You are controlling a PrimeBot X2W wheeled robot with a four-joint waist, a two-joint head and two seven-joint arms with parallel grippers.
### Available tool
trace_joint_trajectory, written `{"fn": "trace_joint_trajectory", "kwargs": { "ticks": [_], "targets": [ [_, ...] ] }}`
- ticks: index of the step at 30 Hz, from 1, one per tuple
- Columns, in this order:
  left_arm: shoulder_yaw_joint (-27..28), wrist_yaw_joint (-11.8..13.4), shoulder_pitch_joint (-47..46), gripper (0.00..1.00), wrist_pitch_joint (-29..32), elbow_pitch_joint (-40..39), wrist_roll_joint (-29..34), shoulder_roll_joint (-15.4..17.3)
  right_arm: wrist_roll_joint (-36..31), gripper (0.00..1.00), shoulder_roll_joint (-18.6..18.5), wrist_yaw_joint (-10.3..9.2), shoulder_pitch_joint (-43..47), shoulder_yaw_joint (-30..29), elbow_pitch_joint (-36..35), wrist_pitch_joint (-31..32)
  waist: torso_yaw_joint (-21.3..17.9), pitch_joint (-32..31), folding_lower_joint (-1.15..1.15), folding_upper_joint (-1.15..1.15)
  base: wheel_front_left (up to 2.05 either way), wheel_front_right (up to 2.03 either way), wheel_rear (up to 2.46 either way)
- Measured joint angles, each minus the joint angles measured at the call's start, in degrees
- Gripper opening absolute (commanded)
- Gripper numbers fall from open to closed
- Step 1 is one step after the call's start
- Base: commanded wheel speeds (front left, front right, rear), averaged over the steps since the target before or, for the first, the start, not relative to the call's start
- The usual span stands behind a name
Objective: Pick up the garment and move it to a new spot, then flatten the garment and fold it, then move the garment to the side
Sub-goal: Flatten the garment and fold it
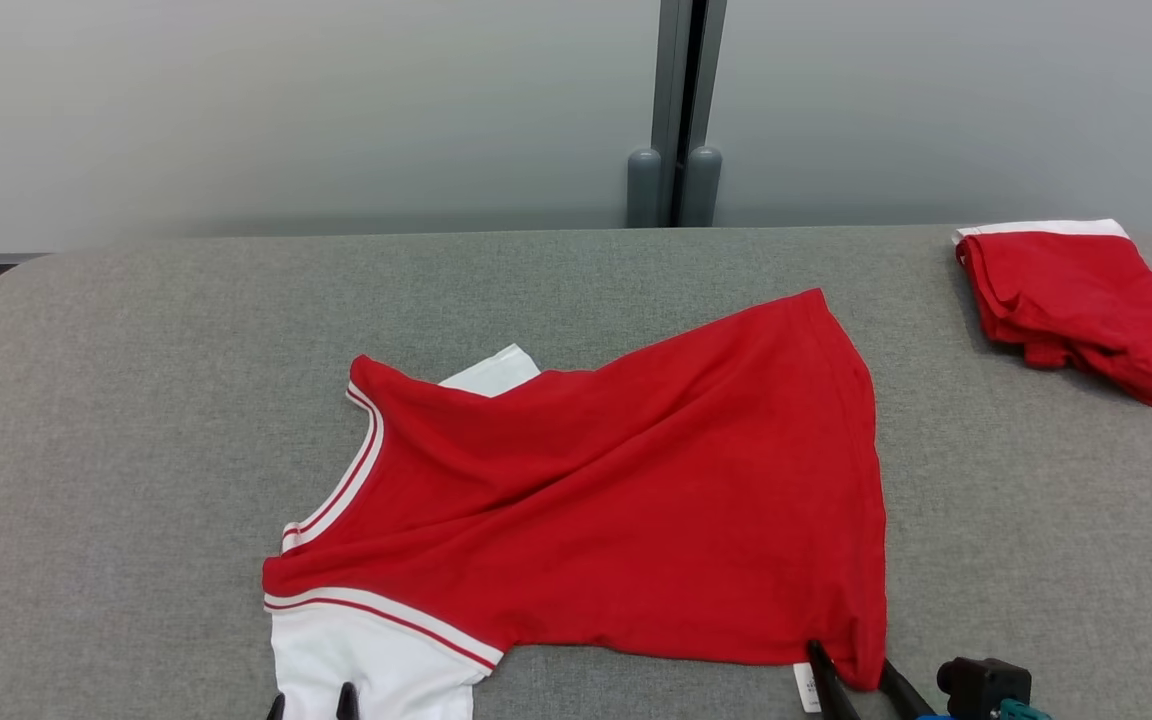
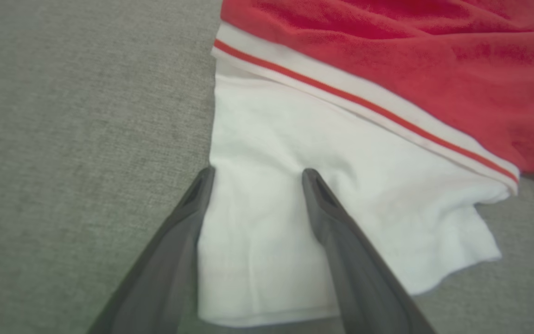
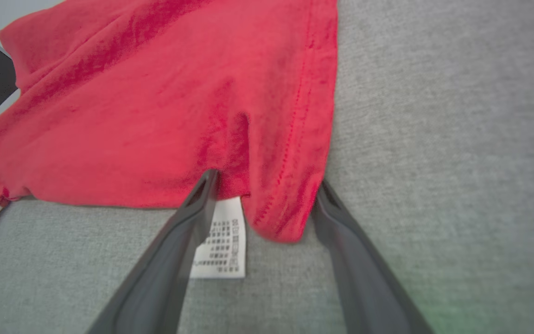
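Red garment [image 1: 636,500], white red-striped trim; grey table [image 1: 136,400]

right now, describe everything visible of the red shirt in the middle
The shirt is red knit with white sleeves and red-striped white trim, lying spread but wrinkled on the grey table. A white label shows at its hem corner. Open left fingers straddle a sleeve; open right fingers straddle that corner.

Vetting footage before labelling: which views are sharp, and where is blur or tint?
Head view: sharp, evenly lit, soft shadow beside the folded red cloth. Left wrist view: the red-and-white T-shirt looks soft. Right wrist view: white care label print unreadable, greenish tint lower right.
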Motion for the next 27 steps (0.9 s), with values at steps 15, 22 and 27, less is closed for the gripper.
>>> {"fn": "trace_joint_trajectory", "kwargs": {
  "ticks": [15,22,27],
  "targets": [
    [-2.2,-0.3,-2.8,0.00,0.0,0.7,-3.2,0.7,-2.4,0.00,0.3,0.04,-1.1,-2.9,-2.9,0.5,-0.3,1.8,0.02,0.02,0.00,0.00,0.00],
    [-1.1,-0.3,-3.2,0.00,0.6,-11.1,-4.2,0.4,-6.6,0.00,-0.2,0.00,-1.1,-5.3,-11.9,0.6,-0.3,3.2,0.03,0.04,0.00,0.00,0.00],
    [-1.4,-0.3,-8.5,0.00,0.5,-18.7,-5.1,1.8,-8.5,0.00,-2.8,0.00,-5.2,-4.9,-17.3,0.7,-0.7,5.0,0.03,0.04,0.00,0.00,0.00]
  ]
}}
